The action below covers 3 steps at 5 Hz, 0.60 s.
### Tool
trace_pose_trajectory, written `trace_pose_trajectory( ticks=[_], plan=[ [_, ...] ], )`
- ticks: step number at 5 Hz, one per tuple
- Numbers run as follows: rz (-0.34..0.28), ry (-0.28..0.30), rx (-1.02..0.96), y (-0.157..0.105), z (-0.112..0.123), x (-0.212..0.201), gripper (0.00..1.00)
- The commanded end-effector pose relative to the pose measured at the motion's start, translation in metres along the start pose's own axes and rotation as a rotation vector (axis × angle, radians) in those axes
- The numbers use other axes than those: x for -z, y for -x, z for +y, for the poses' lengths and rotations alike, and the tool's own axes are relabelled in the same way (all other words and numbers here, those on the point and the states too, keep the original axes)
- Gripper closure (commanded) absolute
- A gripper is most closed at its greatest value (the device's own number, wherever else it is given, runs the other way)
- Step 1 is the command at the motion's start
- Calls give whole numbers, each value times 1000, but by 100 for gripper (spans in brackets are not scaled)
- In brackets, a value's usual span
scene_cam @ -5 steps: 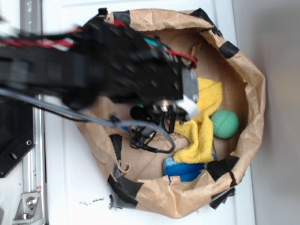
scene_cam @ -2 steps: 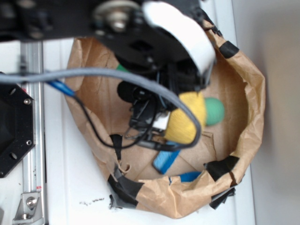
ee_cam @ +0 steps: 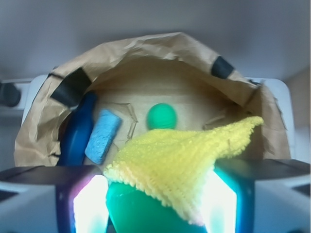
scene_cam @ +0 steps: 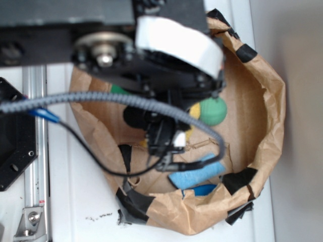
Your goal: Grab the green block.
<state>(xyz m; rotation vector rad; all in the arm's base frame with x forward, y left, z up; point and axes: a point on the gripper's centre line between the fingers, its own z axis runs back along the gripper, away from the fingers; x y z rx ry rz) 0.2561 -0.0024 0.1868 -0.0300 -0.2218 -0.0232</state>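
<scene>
hand (ee_cam: pixel 155 213) is clamped on the green block (ee_cam: pixel 141 211), block pinched between the two fingers at the bottom of the wrist view. yellow cloth (ee_cam: pixel 177 162) is draped over the block's top, looks caught in the pinch along with it. from the exterior view the arm hangs high over the paper bag (scene_cam: pixel 272 101), so the block sits up off the bag floor. green ball (ee_cam: pixel 162 116), light blue sponge (ee_cam: pixel 103 136) and dark blue bottle (ee_cam: pixel 77 133) lie loose in the bag.

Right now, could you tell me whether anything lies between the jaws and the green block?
Nothing separates them: the green block already sits between the jaws. A yellow knitted cloth is draped over its top, apparently lifted along with it.
</scene>
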Motion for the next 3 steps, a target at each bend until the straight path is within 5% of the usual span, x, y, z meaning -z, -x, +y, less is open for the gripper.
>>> trace_pose_trajectory(
  ticks=[1, 3],
  plan=[
    [-23, -21, -47, -7, -5, 0, 100],
    [3, -36, -66, -9, 1, 11, 100]
  ],
)
